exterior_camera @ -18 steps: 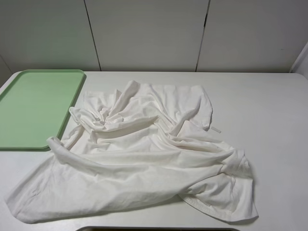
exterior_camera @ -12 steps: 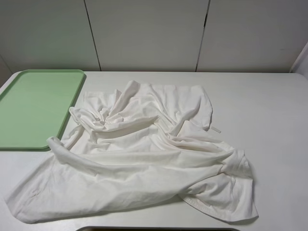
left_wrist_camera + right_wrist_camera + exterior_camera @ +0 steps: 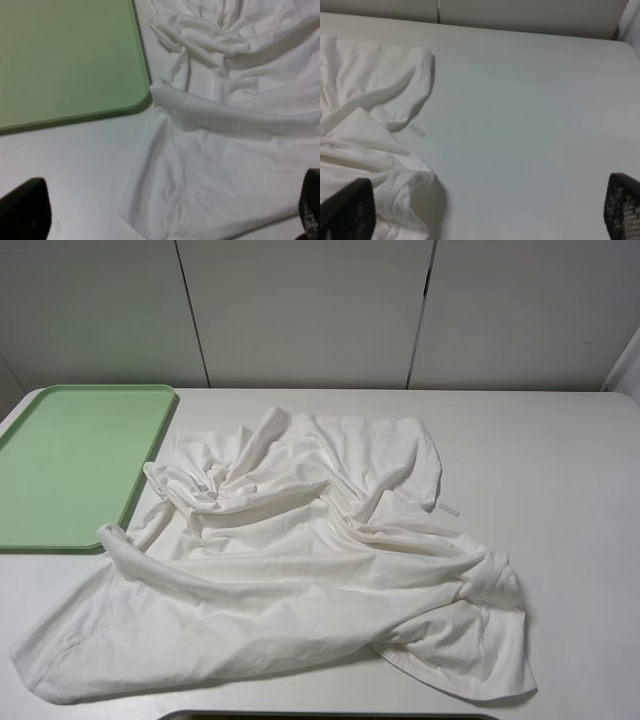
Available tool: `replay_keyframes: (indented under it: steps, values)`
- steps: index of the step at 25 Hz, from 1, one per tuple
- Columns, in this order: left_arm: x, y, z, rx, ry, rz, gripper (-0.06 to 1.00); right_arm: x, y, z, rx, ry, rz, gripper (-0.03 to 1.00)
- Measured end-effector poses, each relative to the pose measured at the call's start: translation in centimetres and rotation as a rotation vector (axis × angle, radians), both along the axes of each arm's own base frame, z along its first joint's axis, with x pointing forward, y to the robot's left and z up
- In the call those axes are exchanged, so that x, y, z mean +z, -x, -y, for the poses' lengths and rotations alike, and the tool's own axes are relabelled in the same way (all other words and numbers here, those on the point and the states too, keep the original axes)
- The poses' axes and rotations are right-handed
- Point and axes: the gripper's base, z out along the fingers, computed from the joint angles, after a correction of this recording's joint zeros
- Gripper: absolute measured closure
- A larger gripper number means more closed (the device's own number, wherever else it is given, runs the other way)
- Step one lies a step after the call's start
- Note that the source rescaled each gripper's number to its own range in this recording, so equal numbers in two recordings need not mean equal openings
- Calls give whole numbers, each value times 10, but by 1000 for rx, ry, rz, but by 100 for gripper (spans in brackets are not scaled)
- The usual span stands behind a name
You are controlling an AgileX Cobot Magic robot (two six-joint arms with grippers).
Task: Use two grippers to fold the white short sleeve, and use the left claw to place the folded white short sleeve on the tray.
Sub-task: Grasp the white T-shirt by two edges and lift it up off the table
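The white short sleeve (image 3: 290, 560) lies crumpled and spread across the middle of the white table, one edge close to the tray's near corner. The pale green tray (image 3: 70, 465) sits flat at the back left, with nothing on it. Neither arm shows in the exterior high view. In the left wrist view my left gripper (image 3: 165, 215) hangs open above the shirt (image 3: 225, 150) near the tray corner (image 3: 75, 60), fingertips (image 3: 25, 210) wide apart. In the right wrist view my right gripper (image 3: 485, 215) is open above bare table beside the shirt's edge (image 3: 370, 125).
A small white tape strip (image 3: 448, 510) lies on the table right of the shirt, also seen as a strip (image 3: 417, 130) in the right wrist view. A panelled wall (image 3: 310, 310) stands behind the table. A dark edge (image 3: 320, 716) runs along the table's front.
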Motion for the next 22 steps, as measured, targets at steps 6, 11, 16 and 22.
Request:
replay_keyframes:
  steps: [6, 11, 16, 22]
  values:
    - [0, 0, 0, 0, 0, 0, -6, 0, 0, 0, 0, 0, 0, -3]
    - [0, 0, 0, 0, 1, 3, -6, 0, 0, 0, 0, 0, 0, -3]
    - [1, 0, 0, 0, 2, 7, -6, 0, 0, 0, 0, -1, 0, -3]
    - [1, 0, 0, 0, 2, 8, -6, 0, 0, 0, 0, -1, 0, -3]
